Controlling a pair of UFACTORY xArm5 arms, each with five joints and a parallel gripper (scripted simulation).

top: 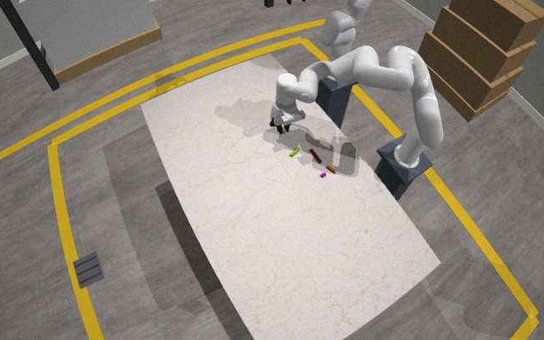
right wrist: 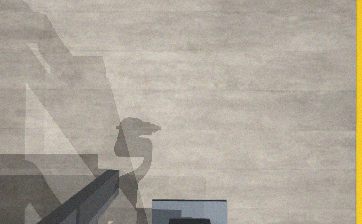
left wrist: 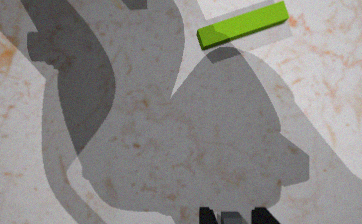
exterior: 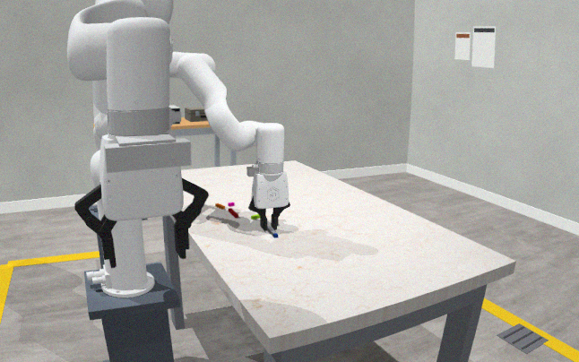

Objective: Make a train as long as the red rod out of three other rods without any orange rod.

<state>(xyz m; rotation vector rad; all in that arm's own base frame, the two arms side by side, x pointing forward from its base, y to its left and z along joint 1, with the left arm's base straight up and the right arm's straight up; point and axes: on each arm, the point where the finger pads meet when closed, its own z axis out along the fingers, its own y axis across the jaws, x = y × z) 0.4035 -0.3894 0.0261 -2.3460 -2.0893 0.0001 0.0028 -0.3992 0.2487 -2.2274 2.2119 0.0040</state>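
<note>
- The short grey rod (exterior: 271, 231) (left wrist: 232, 218) lies on the pale marbled counter (top: 307, 236) (exterior: 372, 252), under the left hand (top: 282, 129) (exterior: 269, 228) (left wrist: 236, 215); its long axis runs roughly along the counter's long base-side edge.
- A small blue rod (exterior: 275, 235) points the same way at its end toward the nearer short edge in the exterior view; they seem to meet, though the fingers crowd the view.
- The left hand is slightly open, fingers astride the grey rod with narrow gaps, gripping nothing.
- The right hand (exterior: 147, 258) is wide open and empty, off the counter beyond that long edge.
- The lime rod (top: 295, 151) (exterior: 254, 217) (left wrist: 243, 25) lies nearby, crosswise to the dark red rod (top: 316, 156) (exterior: 233, 212).
- The red rod runs roughly with the base-side edge; the orange rod (top: 330, 168) (exterior: 220, 206) sits past its end, the magenta rod (top: 322, 174) (exterior: 230, 204) beside the orange.
- Open room stretches from the rods toward the opposite long edge.
</note>
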